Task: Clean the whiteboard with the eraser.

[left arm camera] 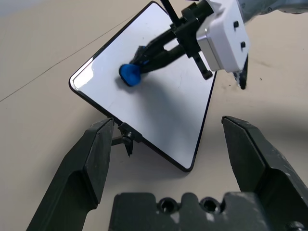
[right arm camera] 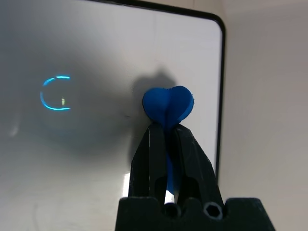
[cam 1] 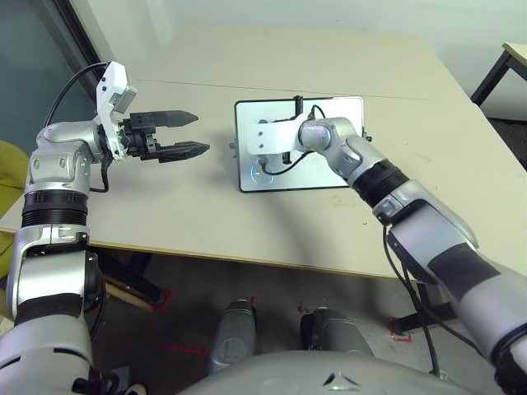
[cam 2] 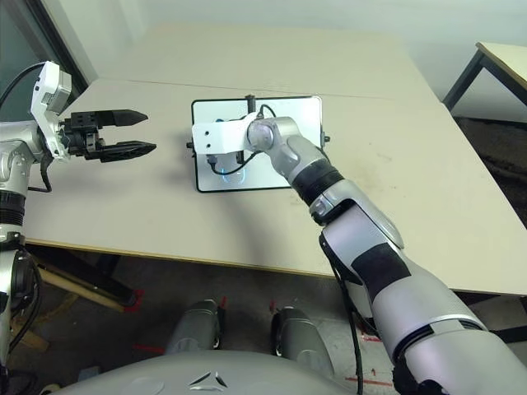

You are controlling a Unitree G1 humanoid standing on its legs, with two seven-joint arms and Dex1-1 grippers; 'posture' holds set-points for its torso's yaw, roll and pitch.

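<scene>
The right gripper (right arm camera: 166, 127) pinches the blue eraser (right arm camera: 168, 107) tight between its two black fingers, so the soft tip squashes out and can rub the whiteboard (left arm camera: 159, 110). The eraser sits on the board near its left edge, at about 9 o'clock from the board's middle, and seems to touch the white face. No marker strokes show on the board; there is a round blue reflection (right arm camera: 54, 93) close to the eraser. The left gripper (cam 1: 183, 134) hangs in the air at 9 o'clock from the board, well apart from it, its fingers spread wide and holding nothing, likely just waiting out of the way. The board stands tilted on a plain tan table (cam 1: 428, 107). A second table's corner (cam 1: 506, 62) peeks in at 2 o'clock.
</scene>
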